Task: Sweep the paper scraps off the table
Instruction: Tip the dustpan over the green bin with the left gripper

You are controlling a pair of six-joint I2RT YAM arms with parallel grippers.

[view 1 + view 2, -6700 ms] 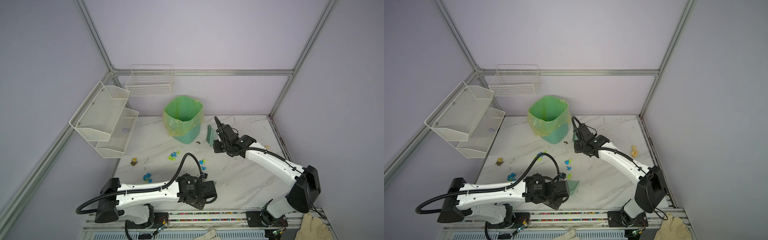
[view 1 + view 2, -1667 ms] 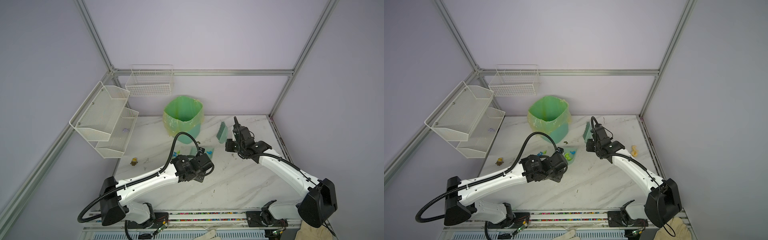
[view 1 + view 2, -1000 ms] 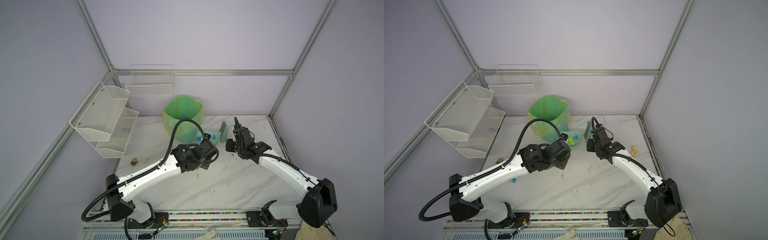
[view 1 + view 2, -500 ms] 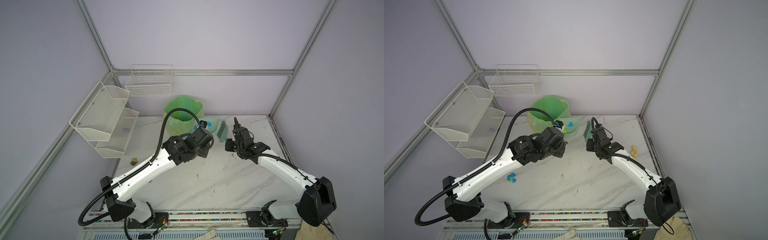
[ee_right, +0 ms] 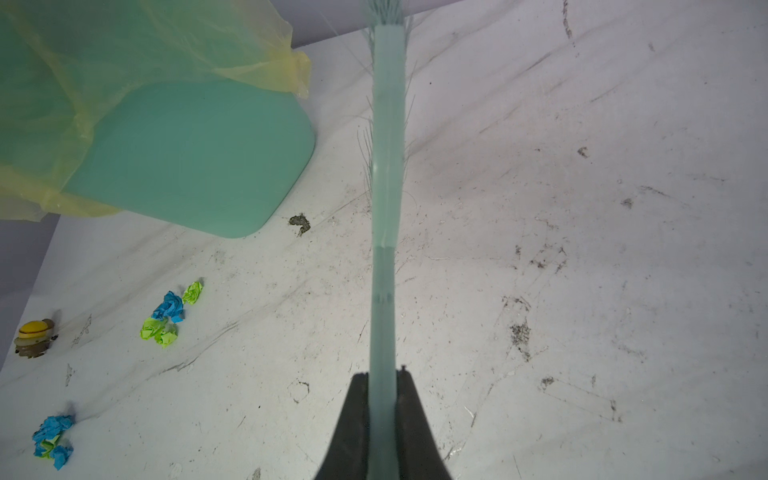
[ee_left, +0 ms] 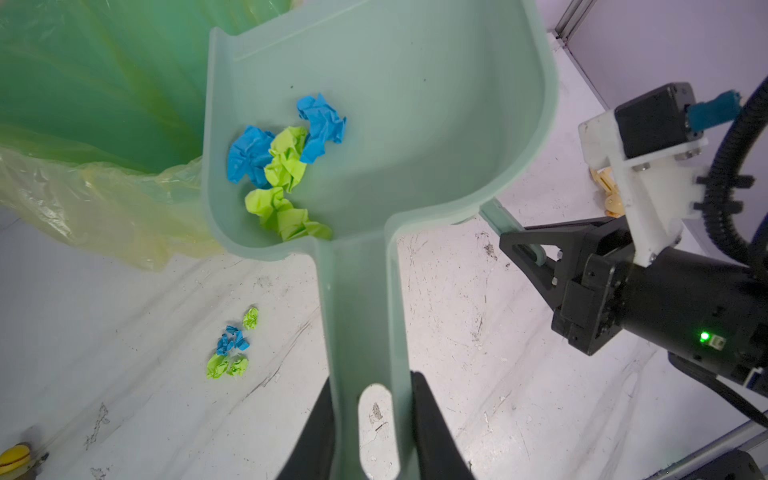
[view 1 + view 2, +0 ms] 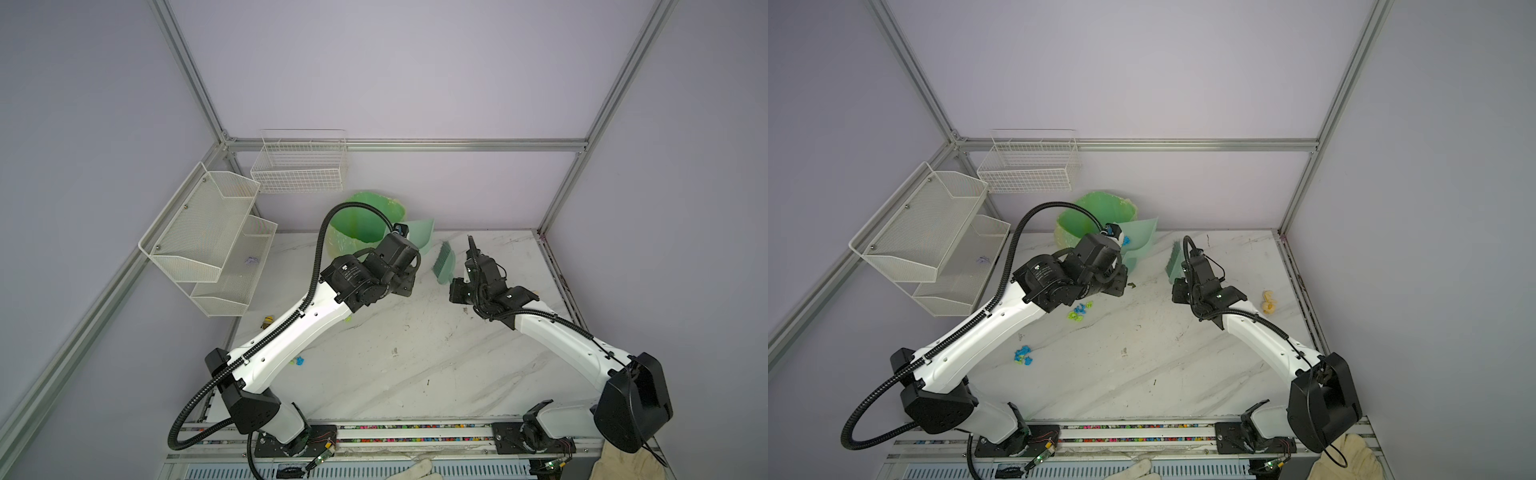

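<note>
Marble table [image 7: 1163, 365]: dustpan [image 6: 395, 104], handle pinched by left fingers [image 6: 316, 436], newly raised from table to bin [image 6: 83, 83], paper scraps [image 6: 282, 162] aboard, undumped. Two clusters [image 7: 1077, 311] remain on table; another pass likely. Right fingers [image 5: 353, 415] pinch brush [image 5: 386, 166].

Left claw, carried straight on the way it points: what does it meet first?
The left claw is shut on the dustpan, so the pan's lip leads. It points just past the bin, probably brushing its bag before reaching the table top; depth is unclear.
</note>
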